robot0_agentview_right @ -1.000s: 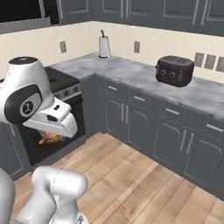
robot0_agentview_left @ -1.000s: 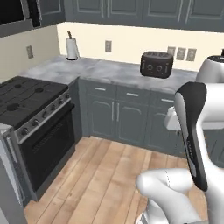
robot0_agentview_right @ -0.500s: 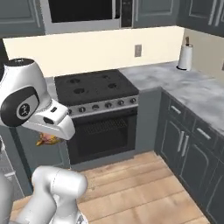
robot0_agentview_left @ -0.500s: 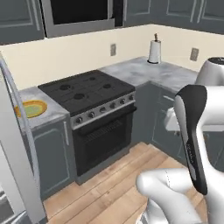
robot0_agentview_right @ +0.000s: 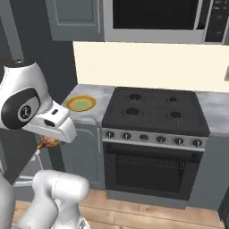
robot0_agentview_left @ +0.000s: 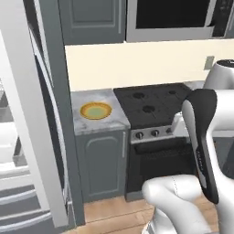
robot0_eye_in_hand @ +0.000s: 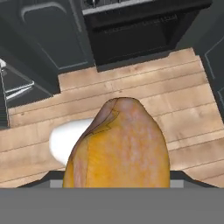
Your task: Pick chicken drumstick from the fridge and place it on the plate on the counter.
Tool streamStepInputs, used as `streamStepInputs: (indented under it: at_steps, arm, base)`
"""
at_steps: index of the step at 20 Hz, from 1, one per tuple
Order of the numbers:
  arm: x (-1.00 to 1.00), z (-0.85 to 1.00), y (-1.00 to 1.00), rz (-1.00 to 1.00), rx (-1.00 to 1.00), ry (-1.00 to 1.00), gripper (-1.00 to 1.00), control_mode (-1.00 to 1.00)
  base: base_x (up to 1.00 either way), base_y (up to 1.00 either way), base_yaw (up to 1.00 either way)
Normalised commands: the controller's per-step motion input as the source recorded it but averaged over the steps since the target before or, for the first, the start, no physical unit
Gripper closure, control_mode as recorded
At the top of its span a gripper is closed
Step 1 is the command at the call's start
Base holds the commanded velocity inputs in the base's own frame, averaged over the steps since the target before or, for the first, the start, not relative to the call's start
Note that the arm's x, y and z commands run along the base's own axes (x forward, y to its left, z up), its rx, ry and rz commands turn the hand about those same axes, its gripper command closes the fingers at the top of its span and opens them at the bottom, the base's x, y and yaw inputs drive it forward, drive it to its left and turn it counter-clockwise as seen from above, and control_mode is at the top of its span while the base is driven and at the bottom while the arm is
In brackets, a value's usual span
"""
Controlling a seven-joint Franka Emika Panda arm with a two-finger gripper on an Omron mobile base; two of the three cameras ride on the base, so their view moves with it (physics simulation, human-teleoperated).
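The chicken drumstick (robot0_eye_in_hand: pixel 120 144), a brown-orange lump, fills the lower middle of the hand view and hides my fingertips; it hangs over the wooden floor. In the right base view it peeks out under my hand as the chicken drumstick (robot0_agentview_right: pixel 48 143), with my gripper (robot0_agentview_right: pixel 46 140) shut on it, low and in front of the counter's cabinet. The plate (robot0_agentview_left: pixel 96 110), orange-rimmed with a pale green centre, lies bare on the narrow marble counter (robot0_agentview_left: pixel 104 123) between fridge and stove; it shows again as the plate (robot0_agentview_right: pixel 81 103). The open fridge (robot0_agentview_left: pixel 18 151) stands at the far left.
A black stove (robot0_agentview_right: pixel 154 109) with an oven below stands right of the counter, a microwave (robot0_agentview_right: pixel 154 18) above it. Grey wall cabinets (robot0_agentview_left: pixel 91 20) hang over the plate. The fridge's side wall (robot0_agentview_left: pixel 55 105) borders the counter on its left. Wooden floor (robot0_eye_in_hand: pixel 175 87) lies below.
The base has turned, so both base views swept left: the toaster corner left the picture, then stove, plate counter and fridge came in. The drumstick stays in my gripper.
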Motion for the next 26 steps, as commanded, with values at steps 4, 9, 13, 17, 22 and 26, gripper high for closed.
streamStepInputs:
  at_steps: [4,9,13,17,22,26]
  arm:
    - [0.0,0.0,0.0,0.0,0.0,0.0,1.0,1.0]
    - [0.0,0.0,0.0,0.0,0.0,0.0,1.0,1.0]
    - [0.0,0.0,0.0,0.0,0.0,0.0,1.0,1.0]
    - [0.0,0.0,0.0,0.0,0.0,0.0,1.0,1.0]
    - [0.0,0.0,0.0,0.0,0.0,0.0,1.0,1.0]
    - [0.0,0.0,0.0,0.0,0.0,0.0,1.0,1.0]
  base:
    - [0.81,-0.7,0.5]
    - [0.67,-0.56,0.29]
    - [0.62,-0.26,0.06]
    - [0.73,-0.18,0.03]
    - [0.66,-0.11,0.03]
    - [0.48,-0.01,0.04]
